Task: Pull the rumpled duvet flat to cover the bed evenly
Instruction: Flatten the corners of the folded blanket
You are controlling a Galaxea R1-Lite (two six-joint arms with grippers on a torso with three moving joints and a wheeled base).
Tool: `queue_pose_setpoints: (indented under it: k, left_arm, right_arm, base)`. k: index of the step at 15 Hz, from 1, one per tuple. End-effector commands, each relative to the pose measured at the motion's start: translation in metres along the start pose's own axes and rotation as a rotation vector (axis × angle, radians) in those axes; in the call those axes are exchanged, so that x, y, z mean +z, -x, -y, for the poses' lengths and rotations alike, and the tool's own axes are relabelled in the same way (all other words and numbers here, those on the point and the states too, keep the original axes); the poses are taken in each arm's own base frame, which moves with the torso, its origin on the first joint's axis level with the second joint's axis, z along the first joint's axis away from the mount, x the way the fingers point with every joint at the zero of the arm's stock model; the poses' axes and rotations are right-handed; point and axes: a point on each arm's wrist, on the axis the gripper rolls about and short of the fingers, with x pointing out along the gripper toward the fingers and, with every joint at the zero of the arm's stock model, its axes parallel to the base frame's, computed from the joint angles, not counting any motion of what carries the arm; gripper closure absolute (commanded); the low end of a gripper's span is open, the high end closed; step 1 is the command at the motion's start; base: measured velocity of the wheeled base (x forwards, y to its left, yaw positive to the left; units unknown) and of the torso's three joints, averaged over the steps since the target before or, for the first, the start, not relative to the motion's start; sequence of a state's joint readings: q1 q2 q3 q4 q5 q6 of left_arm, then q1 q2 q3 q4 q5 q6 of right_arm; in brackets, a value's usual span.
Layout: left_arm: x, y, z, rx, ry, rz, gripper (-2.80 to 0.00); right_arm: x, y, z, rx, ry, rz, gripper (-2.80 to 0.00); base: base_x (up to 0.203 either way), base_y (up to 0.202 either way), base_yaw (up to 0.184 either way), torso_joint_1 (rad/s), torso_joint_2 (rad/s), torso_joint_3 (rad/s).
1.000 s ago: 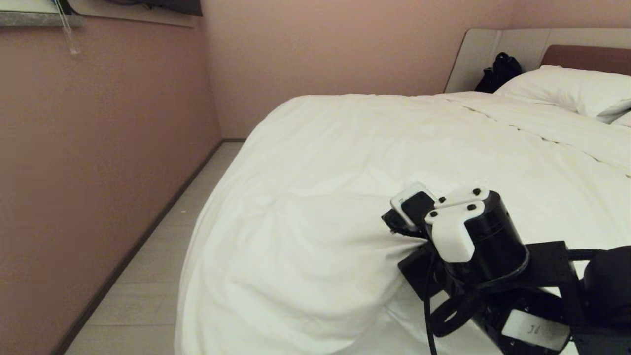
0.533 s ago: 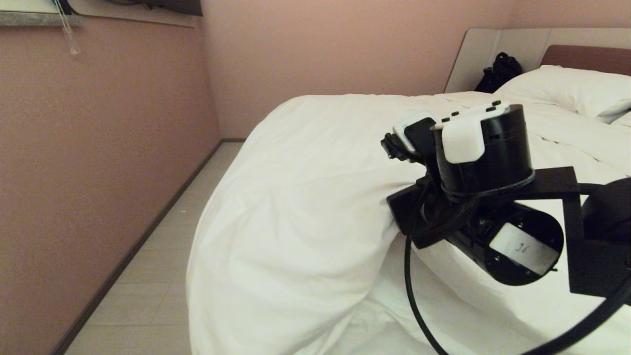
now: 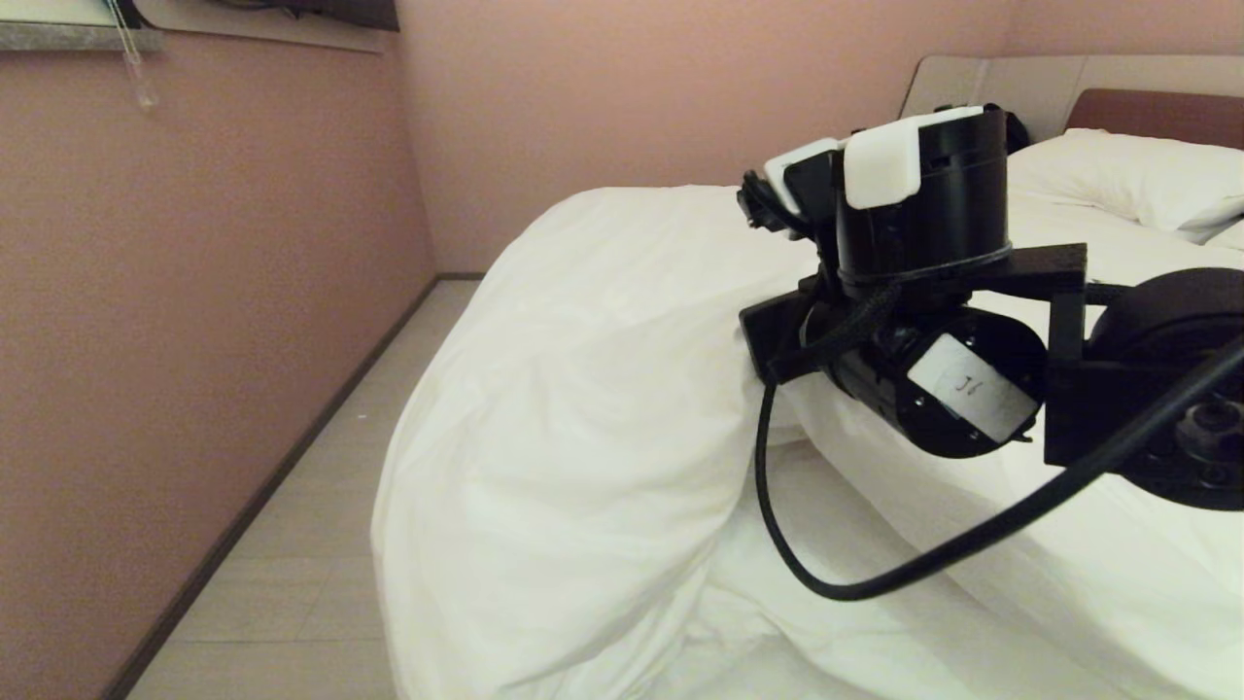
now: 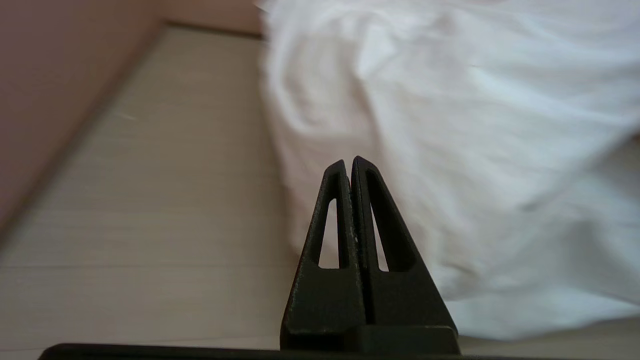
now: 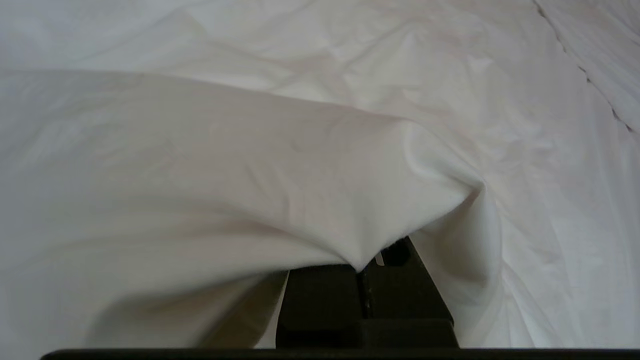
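The puffy white duvet (image 3: 583, 408) lies rumpled over the bed, whose pale grey headboard (image 3: 1045, 83) shows at the far right. My right gripper (image 3: 763, 340) is raised high over the near side, shut on a pinched fold of the duvet. In the right wrist view the cloth (image 5: 250, 175) drapes over the right gripper (image 5: 367, 265) and hides its fingertips. From that grip the duvet hangs in a big bulge toward the floor. My left gripper (image 4: 348, 162) is shut and empty, low beside the hanging duvet (image 4: 475, 125) and apart from it.
A white pillow (image 3: 1118, 175) rests against the headboard. A narrow strip of pale floor (image 3: 292, 544) runs between the bed's left side and the pink wall (image 3: 194, 292). A black cable (image 3: 875, 583) loops under my right wrist.
My right arm has risen and swung toward the headboard, taking the pinched duvet fold up with it. The bulge at the bed's near corner has been lifted and drawn taller.
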State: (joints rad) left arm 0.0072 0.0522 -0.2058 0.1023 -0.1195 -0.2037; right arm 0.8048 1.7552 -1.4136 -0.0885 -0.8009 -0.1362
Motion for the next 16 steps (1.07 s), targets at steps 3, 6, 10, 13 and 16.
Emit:
queue_pose_setpoints:
  k: [3,6,10,13,16]
  left_arm:
    - [0.011,-0.027,0.002,-0.095,0.153,-0.229,0.0]
    - [0.014,-0.054,0.001,-0.128,0.211,-0.402,0.0]
    - [0.019,-0.107,-0.004,-0.1,0.256,-0.576,0.0]
    - [0.016,-0.143,-0.008,-0.096,0.264,-0.639,0.0]
    - [0.005,-0.163,-0.006,-0.161,0.182,-0.724,0.0]
  right_arm:
    - [0.008,-0.02,0.008,-0.054,-0.044,0.011,0.0]
    - [0.013,-0.039,0.018,-0.074,-0.085,0.018,0.0]
    - [0.015,-0.054,0.02,-0.087,-0.142,0.024,0.0]
    - [0.013,-0.057,0.018,-0.084,-0.138,0.019,0.0]
    - [0.008,-0.07,0.014,-0.098,-0.155,0.004,0.0]
  base:
    - [0.0,0.0,0.0,0.0,0.0,0.0]
    - [0.0,0.0,0.0,0.0,0.0,0.0]
    - [0.0,0.0,0.0,0.0,0.0,0.0]
    - [0.0,0.0,0.0,0.0,0.0,0.0]
    - [0.0,0.0,0.0,0.0,0.0,0.0]
